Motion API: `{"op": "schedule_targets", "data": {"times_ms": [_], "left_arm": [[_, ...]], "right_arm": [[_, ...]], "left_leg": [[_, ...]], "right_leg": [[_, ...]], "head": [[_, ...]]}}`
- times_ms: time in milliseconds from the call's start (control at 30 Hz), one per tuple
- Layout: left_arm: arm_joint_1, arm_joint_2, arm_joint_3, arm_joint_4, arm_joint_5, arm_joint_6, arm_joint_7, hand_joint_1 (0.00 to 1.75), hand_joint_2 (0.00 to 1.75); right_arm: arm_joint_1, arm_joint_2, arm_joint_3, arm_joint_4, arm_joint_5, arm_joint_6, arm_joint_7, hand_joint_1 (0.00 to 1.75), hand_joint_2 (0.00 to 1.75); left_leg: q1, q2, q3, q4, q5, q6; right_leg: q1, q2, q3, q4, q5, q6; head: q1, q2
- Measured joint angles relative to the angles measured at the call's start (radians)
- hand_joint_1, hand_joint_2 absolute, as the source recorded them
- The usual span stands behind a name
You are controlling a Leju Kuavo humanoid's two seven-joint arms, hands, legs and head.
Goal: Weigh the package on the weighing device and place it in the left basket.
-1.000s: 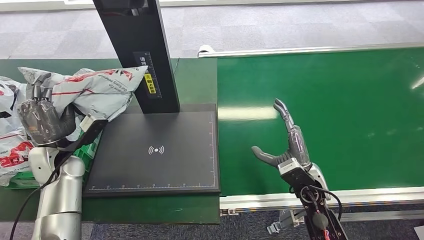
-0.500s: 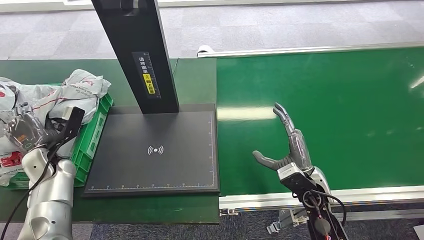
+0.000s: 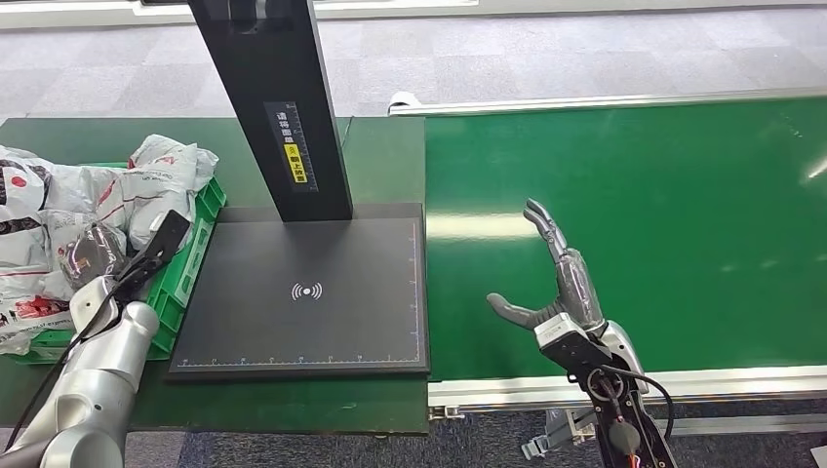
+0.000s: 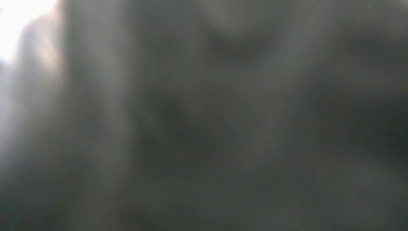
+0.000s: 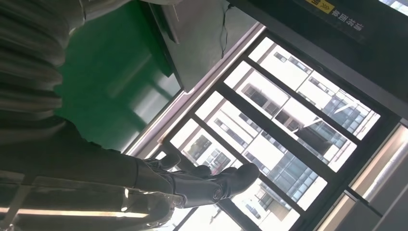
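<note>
Head view: flat matte-black scale (image 3: 302, 292) with a tall black post (image 3: 278, 107) sits on the green surface (image 3: 390, 156), its plate bare; the crinkled grey plastic package (image 3: 161, 180) lies on the heap in the ribbed green basket (image 3: 190, 258) left of it, with the left hand (image 3: 93, 252) down among the bags, its fingers hidden so I can't tell their state, and the right hand (image 3: 556, 283) above the smooth green belt (image 3: 634, 214), fingers spread, holding nothing. Left wrist view: dark grey blur, nothing readable. Right wrist view: ribbed grey cover and dark right hand (image 5: 202, 183), fingers extended, against a window grid (image 5: 269, 120).
</note>
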Motion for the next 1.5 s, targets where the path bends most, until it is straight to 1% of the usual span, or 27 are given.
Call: {"op": "schedule_targets", "data": {"times_ms": [67,100,133,167,200,267,433,500,567,667,700,733,767,800,900,1033,1200,1333,1467,1500], "left_arm": [[0.007,0.002,-0.004,-0.002,0.03,0.101,-0.042,0.0,1.75],[0.017,0.002,-0.006,-0.016,0.043,0.158,-0.077,0.0,1.75],[0.031,0.0,-0.007,-0.042,0.051,0.201,-0.116,0.0,1.75],[0.048,-0.002,-0.007,-0.078,0.054,0.224,-0.152,0.0,1.75],[0.062,-0.006,-0.006,-0.116,0.054,0.233,-0.182,0.0,1.75],[0.084,-0.012,-0.002,-0.179,0.054,0.234,-0.21,0.0,1.75],[0.108,-0.02,0.003,-0.26,0.054,0.234,-0.219,0.0,1.75],[0.114,-0.023,0.006,-0.281,0.052,0.234,-0.237,0.0,0.87],[0.126,-0.041,0.027,-0.329,0.039,0.234,-0.318,0.0,0.0],[0.139,-0.098,0.11,-0.478,0.012,0.234,-0.553,0.0,0.0],[0.139,-0.122,0.149,-0.536,0.02,0.234,-0.644,0.0,0.0],[0.139,-0.145,0.186,-0.592,0.044,0.234,-0.717,0.0,0.0],[0.14,-0.166,0.219,-0.648,0.083,0.234,-0.771,0.0,0.0],[0.144,-0.183,0.241,-0.7,0.125,0.234,-0.804,0.0,0.0],[0.155,-0.212,0.262,-0.842,0.221,0.234,-0.825,0.0,0.0],[0.175,-0.23,0.25,-1.0,0.318,0.234,-0.833,0.0,0.0],[0.204,-0.247,0.177,-1.18,0.386,0.234,-0.834,0.0,0.0],[0.224,-0.263,0.109,-1.267,0.445,0.234,-0.834,0.0,0.0],[0.254,-0.281,0.023,-1.267,0.532,0.233,-0.834,0.0,1.75],[0.262,-0.287,-0.013,-1.242,0.552,0.233,-0.834,0.0,1.75]], "right_arm": [[0.0,0.002,-0.002,0.0,0.001,0.001,0.002,0.0,1.75],[0.0,0.003,-0.002,0.0,0.002,0.001,0.003,0.0,1.75],[0.0,0.003,-0.002,0.0,0.001,0.002,0.004,0.0,1.75],[0.0,0.003,-0.002,0.0,-0.001,0.002,0.005,0.0,1.75],[0.0,0.003,-0.002,0.0,-0.003,0.002,0.006,0.0,1.75],[0.0,0.003,-0.002,0.0,-0.006,0.002,0.008,0.0,1.75],[0.0,0.003,-0.002,0.0,-0.007,0.002,0.009,0.0,1.75],[0.0,0.003,-0.002,0.0,-0.008,0.002,0.01,0.0,1.75],[0.0,0.003,-0.002,0.0,-0.011,0.0,0.01,0.0,1.75],[-0.002,0.004,-0.001,0.0,-0.023,-0.008,0.008,0.0,1.75],[-0.003,0.005,-0.001,0.001,-0.027,-0.012,0.006,0.0,1.75],[-0.004,0.006,0.0,0.002,-0.032,-0.017,0.004,0.0,1.75],[-0.005,0.006,0.002,0.003,-0.036,-0.022,0.002,0.0,1.75],[-0.006,0.006,0.004,0.005,-0.04,-0.027,0.0,0.0,1.75],[-0.008,0.006,0.008,0.01,-0.048,-0.033,-0.004,0.0,1.75],[-0.019,0.007,0.018,0.021,-0.062,-0.04,-0.013,0.0,1.75],[-0.035,0.006,0.027,0.041,-0.083,-0.043,-0.019,0.0,1.75],[-0.045,0.006,0.034,0.056,-0.098,-0.043,-0.018,0.0,1.75],[-0.046,0.003,0.036,0.062,-0.127,-0.024,-0.005,0.0,1.75],[-0.045,0.001,0.036,0.063,-0.132,-0.016,0.001,0.0,1.75]], "left_leg": [[0.0,0.0,0.0,0.0,0.001,0.0],[0.0,0.0,0.0,0.0,0.001,0.0],[0.0,0.001,-0.001,0.0,0.001,0.0],[0.0,0.001,-0.001,0.0,0.001,0.0],[0.0,0.001,-0.002,0.0,0.002,0.0],[0.0,0.001,-0.003,0.001,0.001,0.0],[0.0,0.001,-0.006,0.001,0.001,0.0],[0.0,0.001,-0.007,0.001,0.001,0.0],[0.0,0.001,-0.007,0.001,0.001,0.0],[0.0,0.001,-0.008,0.001,0.001,0.0],[0.0,0.001,-0.009,0.001,0.001,0.0],[0.0,0.002,-0.009,0.001,0.001,0.0],[0.0,0.003,-0.009,0.001,0.001,0.0],[0.0,0.004,-0.009,0.001,0.001,0.0],[0.0,0.003,-0.009,0.001,0.0,0.0],[0.001,0.002,-0.01,0.0,0.0,0.0],[0.0,0.002,-0.01,0.001,0.0,0.0],[0.0,0.002,-0.01,0.001,0.0,0.0],[0.0,0.002,-0.009,0.001,0.0,0.0],[0.0,0.001,-0.009,0.001,0.0,0.0]], "right_leg": [[0.0,0.0,0.0,0.0,0.001,0.0],[0.0,0.0,0.0,0.0,0.001,0.0],[0.0,0.0,-0.001,0.0,0.002,0.0],[0.0,0.0,-0.001,0.0,0.002,0.0],[0.0,0.0,-0.002,0.0,0.002,0.0],[0.0,0.0,-0.003,0.0,0.002,0.0],[0.0,0.0,-0.006,0.0,0.002,0.0],[0.0,0.001,-0.007,0.0,0.002,0.0],[0.0,0.001,-0.007,0.0,0.002,0.0],[0.0,0.001,-0.008,0.0,0.002,0.0],[0.0,0.001,-0.008,0.0,0.002,0.0],[0.0,0.002,-0.009,0.0,0.002,0.0],[0.0,0.003,-0.009,0.0,0.002,0.0],[0.0,0.003,-0.009,0.0,0.002,0.0],[0.0,0.003,-0.01,0.0,0.002,0.0],[0.0,0.002,-0.01,0.0,0.002,0.0],[0.0,0.002,-0.01,0.0,0.002,0.0],[0.0,0.002,-0.01,0.0,0.002,0.0],[0.0,0.002,-0.011,0.0,0.002,0.0],[0.0,0.001,-0.011,0.0,0.002,0.0]], "head": [[0.0,0.0],[0.0,0.0],[0.0,0.0],[0.0,0.0],[0.0,0.0],[0.0,0.0],[0.0,0.0],[0.0,0.0],[0.0,0.0],[0.0,0.0],[0.0,0.0],[0.0,0.0],[0.0,0.0],[0.0,0.0],[0.0,0.0],[0.0,0.0],[0.0,0.0],[0.0,0.0],[0.0,0.0],[0.0,0.0]]}}
